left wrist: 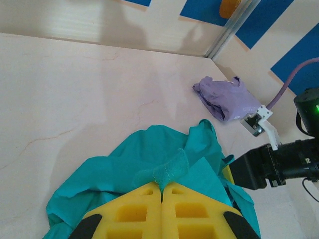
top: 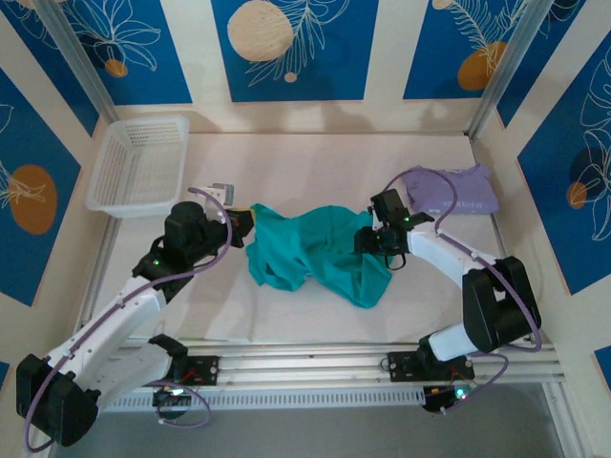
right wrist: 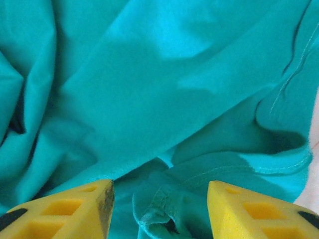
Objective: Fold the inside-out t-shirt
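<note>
- Yellow fingers (left wrist: 134, 211) of the left gripper (left wrist: 162, 188) are pressed together, pinching a small raised fold of the inside-out t-shirt (left wrist: 124, 164) at their tips.
- Teal-green cloth of that shirt spreads out crumpled just ahead of and beneath this gripper, on the pale table (left wrist: 75, 89).
- Opposite it, the right gripper (right wrist: 159, 196) has its yellow fingers spread wide apart, close over the teal cloth. A bunched hem sits in the gap between them, and as far as can be seen it touches neither finger.
- Seen from above, the t-shirt lies in a rumpled heap between the two grippers, one at its left edge and one at its right edge.
- Just beyond the right gripper rests a crumpled lavender package (top: 456, 189), apart from the teal cloth.
- Beyond the left gripper, well apart from it, stands a white plastic basket (top: 138, 164).
</note>
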Robot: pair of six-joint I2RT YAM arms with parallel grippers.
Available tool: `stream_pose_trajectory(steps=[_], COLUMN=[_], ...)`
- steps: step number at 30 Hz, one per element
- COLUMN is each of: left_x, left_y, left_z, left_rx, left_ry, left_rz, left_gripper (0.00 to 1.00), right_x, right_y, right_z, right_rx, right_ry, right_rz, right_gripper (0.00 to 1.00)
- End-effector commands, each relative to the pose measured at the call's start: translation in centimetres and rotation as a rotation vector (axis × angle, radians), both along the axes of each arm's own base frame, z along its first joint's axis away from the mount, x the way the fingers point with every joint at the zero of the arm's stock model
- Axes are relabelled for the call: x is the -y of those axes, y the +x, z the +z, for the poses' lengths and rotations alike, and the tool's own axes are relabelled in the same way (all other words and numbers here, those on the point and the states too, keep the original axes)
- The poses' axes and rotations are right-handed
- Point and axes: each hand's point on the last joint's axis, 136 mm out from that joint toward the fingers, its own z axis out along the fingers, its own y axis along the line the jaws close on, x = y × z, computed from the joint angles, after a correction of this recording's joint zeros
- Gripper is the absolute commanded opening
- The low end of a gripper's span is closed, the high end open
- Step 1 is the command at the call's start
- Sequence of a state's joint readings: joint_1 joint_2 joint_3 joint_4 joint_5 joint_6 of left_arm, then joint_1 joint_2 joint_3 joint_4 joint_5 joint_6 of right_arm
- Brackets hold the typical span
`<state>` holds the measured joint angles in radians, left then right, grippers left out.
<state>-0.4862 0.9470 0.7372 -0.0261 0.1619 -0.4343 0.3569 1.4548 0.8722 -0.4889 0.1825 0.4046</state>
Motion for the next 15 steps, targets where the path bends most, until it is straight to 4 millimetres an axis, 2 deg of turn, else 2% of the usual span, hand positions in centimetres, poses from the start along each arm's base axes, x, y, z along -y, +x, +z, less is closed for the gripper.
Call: stream_pose_trajectory(steps=[1,3,6,9,11,12,15], left_x=[-0.7,-0.8,-0.9,-1.5,-2.0,-2.3,-3.9], left_y=[0.5,0.5,0.6,1.0,1.4,1.7,2.6], left_z=[2.0,2.2,2.5,2.9,3.5,4.2,7.5], left_rx=[0.040,0.040,0.042,0.035,0.023,0.028,0.064], left_ry=[0.013,0.013,0.015,0.016,0.011,0.008,0.005], left_rz=[0.033,0.036,0.042,0.078,0.109,0.120,0.174], left_gripper=[0.00,0.00,0.00,0.00,0.00,0.00,0.00], right_x=[-0.2,-0.2,-0.2,0.1,0.0,-0.1,0.1], right_y=[-0.6,-0.5,-0.3,0.4,1.2,1.8,3.0], right_z=[-1.2,-1.4,-1.1,0.7,3.5,5.5,11.9], right_rx=[-0.058,-0.072,-0.067,-0.012,0.067,0.122,0.286], right_ry=[0.008,0.000,0.000,0.015,0.057,0.095,0.201], right_rz=[-0.016,-0.015,-0.008,-0.006,0.006,0.016,0.036], right_gripper=[0.48,0.42,0.20,0.03,0.00,0.00,0.00])
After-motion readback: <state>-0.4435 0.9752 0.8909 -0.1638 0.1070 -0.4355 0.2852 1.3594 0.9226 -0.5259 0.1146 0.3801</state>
